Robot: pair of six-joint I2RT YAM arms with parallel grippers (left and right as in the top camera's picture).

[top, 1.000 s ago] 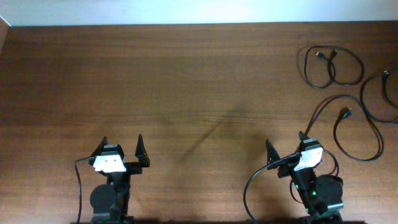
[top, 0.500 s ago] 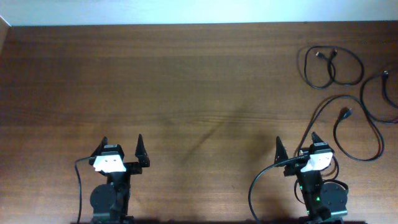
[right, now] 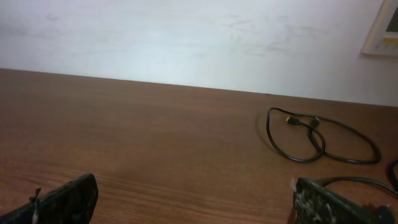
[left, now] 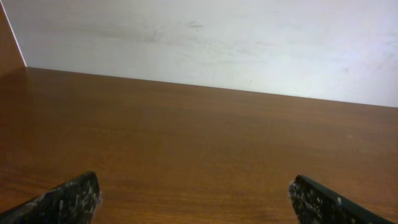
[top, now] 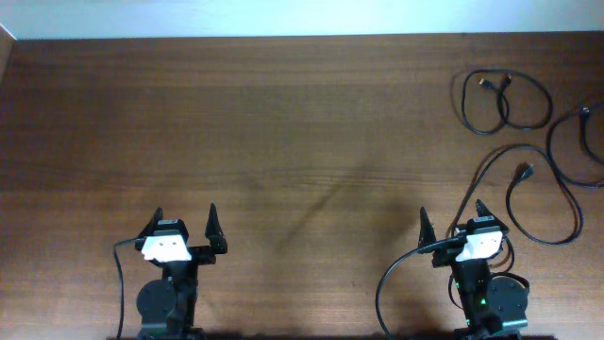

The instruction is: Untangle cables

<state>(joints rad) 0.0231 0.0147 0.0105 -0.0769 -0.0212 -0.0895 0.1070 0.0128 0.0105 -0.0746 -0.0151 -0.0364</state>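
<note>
Black cables [top: 525,173] lie looped, prob. three, sep.

Cables [top: 526,172] at table [top: 283,123] far-R corner, just ahead of R hand [top: 451,209], well apart from L hand [top: 186,211]

Both arms [top: 168,297] are black. The left tool [top: 186,219] and right tool [top: 450,215] each have two pointy black fingers [top: 215,229] and a white block [top: 162,247]. A black cable [top: 120,274] curls from each arm. The right base [top: 505,300] shows a tiny green light [top: 482,304].
</note>
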